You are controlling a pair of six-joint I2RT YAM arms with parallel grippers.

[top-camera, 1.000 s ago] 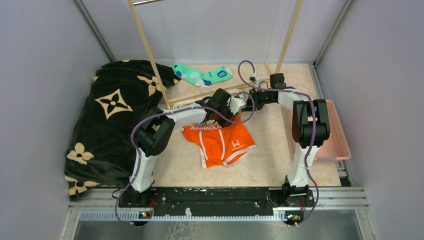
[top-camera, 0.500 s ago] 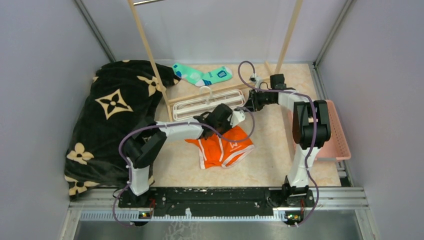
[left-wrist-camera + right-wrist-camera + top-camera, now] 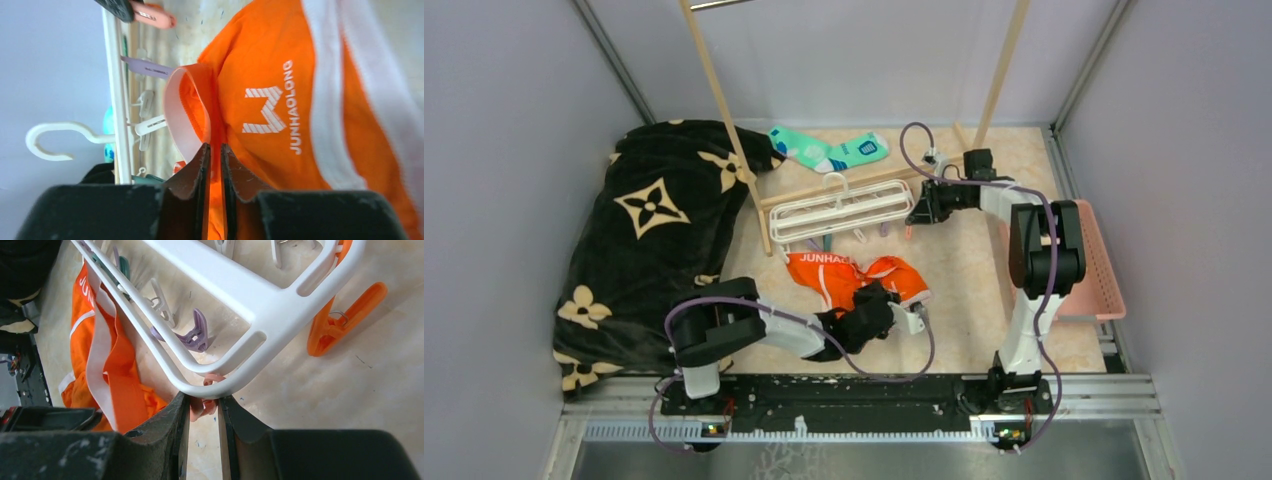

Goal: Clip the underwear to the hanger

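Crouching left arm [image 3: 776, 326], pincer [image 3: 214, 149] pinching underwear [image 3: 280, 65]

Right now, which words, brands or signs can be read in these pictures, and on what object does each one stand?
"JUNHAOLONG": white letters on the orange underwear, beside a white zigzag logo.
"JUNHA": the start of the same word on the waistband, seen from above; the rest is folded out of sight.
Sock: a blue patch, too small to read.
Purple clip: tiny print, too blurred to read.
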